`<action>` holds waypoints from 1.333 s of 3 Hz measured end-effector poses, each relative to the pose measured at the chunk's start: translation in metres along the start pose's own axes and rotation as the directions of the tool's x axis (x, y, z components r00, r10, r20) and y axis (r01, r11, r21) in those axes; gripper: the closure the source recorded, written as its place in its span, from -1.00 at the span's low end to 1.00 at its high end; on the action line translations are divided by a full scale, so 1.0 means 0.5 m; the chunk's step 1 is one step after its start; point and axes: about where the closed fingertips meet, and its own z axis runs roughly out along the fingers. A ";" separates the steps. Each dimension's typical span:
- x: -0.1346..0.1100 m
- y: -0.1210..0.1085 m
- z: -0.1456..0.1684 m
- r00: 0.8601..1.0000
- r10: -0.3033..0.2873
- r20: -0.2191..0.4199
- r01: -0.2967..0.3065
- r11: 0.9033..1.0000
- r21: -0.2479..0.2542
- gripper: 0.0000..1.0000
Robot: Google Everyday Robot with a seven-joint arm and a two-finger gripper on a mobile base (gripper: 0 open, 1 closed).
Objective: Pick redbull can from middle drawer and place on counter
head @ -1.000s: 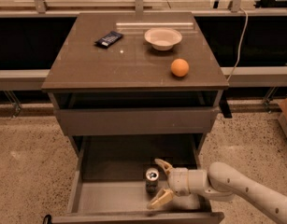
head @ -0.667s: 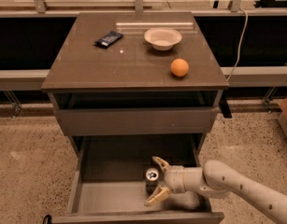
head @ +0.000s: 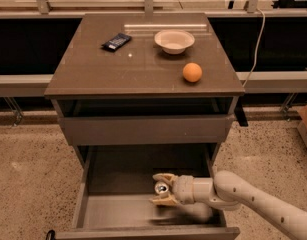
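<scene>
High above the end effector sits the table (head: 128,69), the dark top slab of the cabinet where the can has to end up. Around and beneath the end effector is the middle drawer (head: 113,214), pulled out, with its grey floor bare off to the end effector's left. Trailing away behind it to the right is my arm (head: 253,201), reaching in over the drawer's right side.

Up on the table, well apart from the end effector, stand a pale bowl (head: 174,40), a dark packet (head: 116,41) and an orange ball (head: 192,72). I only need to steer clear of these at set-down.

My end effector (head: 157,188) is low inside the drawer, jaws about half open and closing with one finger on the far side and one on the near side, gripping nothing yet. Smallest of all, the redbull can (head: 161,187) stands upright between those fingers, shiny top facing up. I can't tell whether either finger touches it.

Over the last second I've pushed the end effector leftward, so the fingers that stopped just short of the can now straddle it. The can hasn't shifted. I judge the approach done. What's left is to finish closing, lift clear of the upper drawer front (head: 143,130) and carry the can up.
</scene>
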 end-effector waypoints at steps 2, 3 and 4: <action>-0.016 0.001 -0.013 0.996 -0.021 0.083 0.021 1.000 -0.005 0.77; -0.109 0.006 -0.054 0.990 -0.040 0.135 0.044 0.999 -0.031 1.00; -0.281 -0.019 -0.152 0.975 -0.156 0.155 0.165 0.985 -0.050 1.00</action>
